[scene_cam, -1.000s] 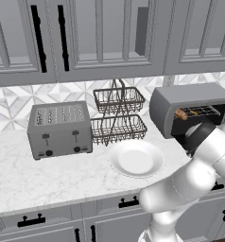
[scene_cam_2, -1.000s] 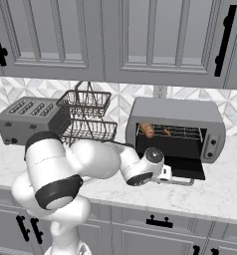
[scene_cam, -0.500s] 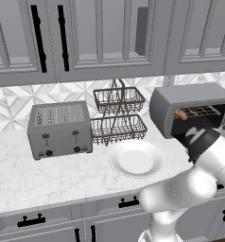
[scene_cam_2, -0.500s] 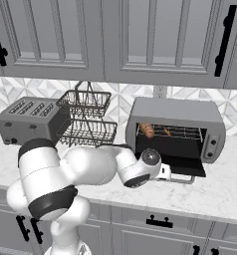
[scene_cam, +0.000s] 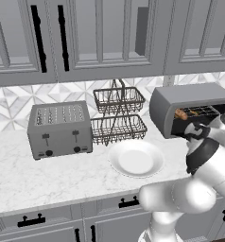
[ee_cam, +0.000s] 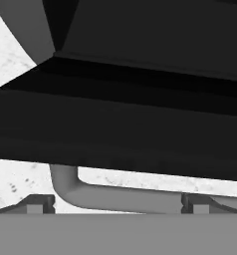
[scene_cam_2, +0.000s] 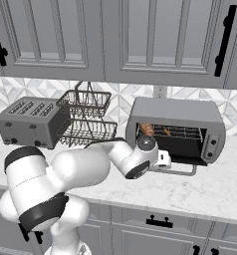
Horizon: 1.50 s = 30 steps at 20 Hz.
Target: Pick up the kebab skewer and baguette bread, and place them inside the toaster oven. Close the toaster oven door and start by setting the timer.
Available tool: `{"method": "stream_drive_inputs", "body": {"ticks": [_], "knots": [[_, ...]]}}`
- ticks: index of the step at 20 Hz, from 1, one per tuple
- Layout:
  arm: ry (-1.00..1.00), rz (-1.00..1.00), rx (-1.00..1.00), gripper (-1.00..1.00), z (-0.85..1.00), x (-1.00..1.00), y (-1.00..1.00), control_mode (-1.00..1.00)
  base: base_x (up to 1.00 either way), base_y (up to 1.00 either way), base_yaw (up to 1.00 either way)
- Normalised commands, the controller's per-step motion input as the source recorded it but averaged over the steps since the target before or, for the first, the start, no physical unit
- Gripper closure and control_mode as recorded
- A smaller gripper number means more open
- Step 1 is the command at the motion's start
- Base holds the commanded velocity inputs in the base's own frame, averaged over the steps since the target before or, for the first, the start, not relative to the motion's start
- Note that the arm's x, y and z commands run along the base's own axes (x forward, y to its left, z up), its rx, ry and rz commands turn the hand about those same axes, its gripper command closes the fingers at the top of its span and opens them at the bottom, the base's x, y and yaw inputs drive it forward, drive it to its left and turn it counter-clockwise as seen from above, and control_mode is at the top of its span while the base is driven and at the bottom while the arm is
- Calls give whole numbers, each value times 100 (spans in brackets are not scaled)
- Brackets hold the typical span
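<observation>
I saw my gripper with jaws wide open and empty, the bar handle of the dropped toaster oven door running crosswise between the fingertips, just ahead of them.

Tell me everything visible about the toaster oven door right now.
The toaster oven door is dropped open, tilted partly up from flat with its outer edge raised above the counter. It is a dark panel with a rounded grey bar handle along its outer edge. The open hand sits at its left front, fingers spread along the handle.
</observation>
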Motion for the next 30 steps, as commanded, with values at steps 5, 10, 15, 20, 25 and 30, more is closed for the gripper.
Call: {"method": "stream_drive_inputs", "body": {"ticks": [5, 10, 15, 20, 25, 30], "knots": [[0, 0, -2, -100, 86, 52, 0, -100, 0, 0, 0], [0, 0, -1, -100, 84, 48, -2, -100, 0, 0, 0], [3, 0, 0, -100, 32, 46, 1, -100, 0, 0, 0], [6, 0, 0, -100, 0, 26, 0, -100, 0, 0, 0], [3, 0, 0, -100, 0, 29, 0, -100, 0, 0, 0], [0, 0, 0, -100, -14, 8, 0, -100, 0, 0, 0]]}}
